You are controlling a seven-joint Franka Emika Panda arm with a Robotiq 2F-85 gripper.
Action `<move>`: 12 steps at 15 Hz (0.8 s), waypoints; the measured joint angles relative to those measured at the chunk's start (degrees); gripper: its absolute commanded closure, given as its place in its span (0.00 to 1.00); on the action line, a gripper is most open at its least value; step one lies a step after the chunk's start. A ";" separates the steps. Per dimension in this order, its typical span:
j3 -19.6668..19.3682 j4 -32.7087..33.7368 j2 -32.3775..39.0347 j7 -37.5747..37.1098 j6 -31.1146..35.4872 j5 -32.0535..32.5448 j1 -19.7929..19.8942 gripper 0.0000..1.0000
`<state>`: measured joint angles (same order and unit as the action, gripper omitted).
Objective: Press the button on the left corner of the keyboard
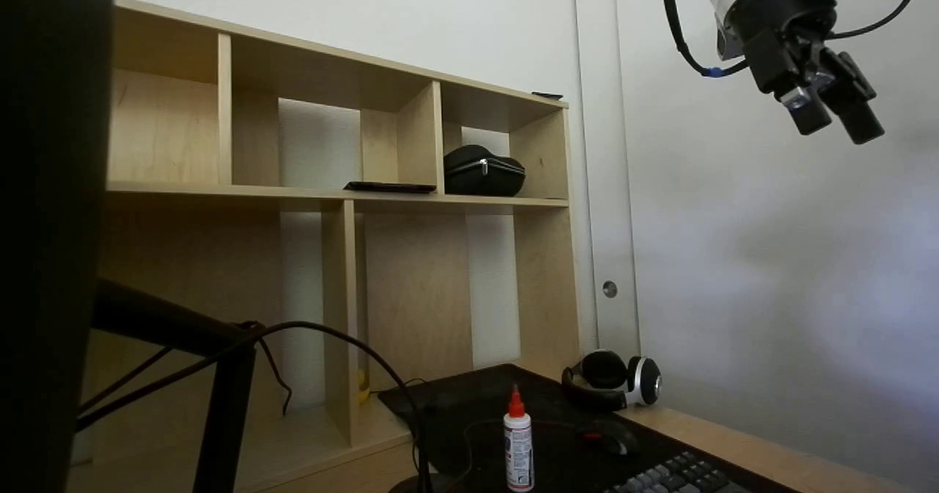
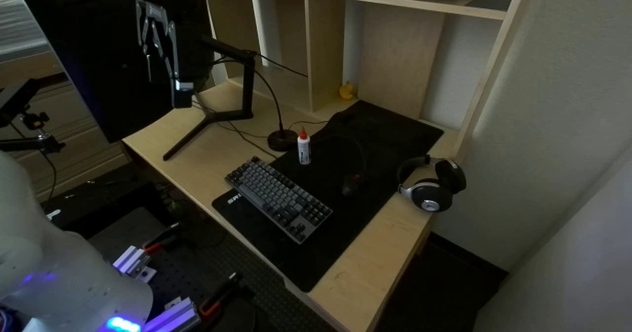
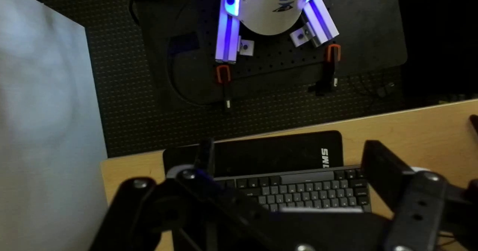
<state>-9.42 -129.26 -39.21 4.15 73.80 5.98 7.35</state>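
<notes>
The black keyboard (image 2: 279,198) with rows of small dark and grey keys lies on a black mat (image 2: 365,223) on the desk. Only its end shows at the bottom of an exterior view (image 1: 678,473). In the wrist view the keyboard (image 3: 306,191) appears upside down beyond my fingers, its lower part hidden by the gripper body. My gripper (image 3: 293,154) is open and empty, its two fingers wide apart. It hangs high above the desk, well apart from the keyboard, and shows in both exterior views (image 1: 838,122) (image 2: 168,89).
A white bottle with a red cap (image 2: 304,150) and a microphone base (image 2: 282,140) stand behind the keyboard. A mouse (image 2: 351,185) and headphones (image 2: 432,188) lie to its side. A monitor (image 2: 98,55) on a stand is close to the gripper. A wooden shelf (image 1: 330,198) stands behind.
</notes>
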 measured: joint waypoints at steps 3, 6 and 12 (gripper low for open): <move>-0.12 0.02 0.00 -0.01 0.05 -0.44 0.00 0.00; -0.17 0.00 -0.04 -2.66 0.86 -2.82 0.10 0.00; -0.17 -0.08 -0.15 -6.73 6.03 -5.31 0.37 0.00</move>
<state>-9.59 -129.34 -39.37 -2.58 79.83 0.67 7.71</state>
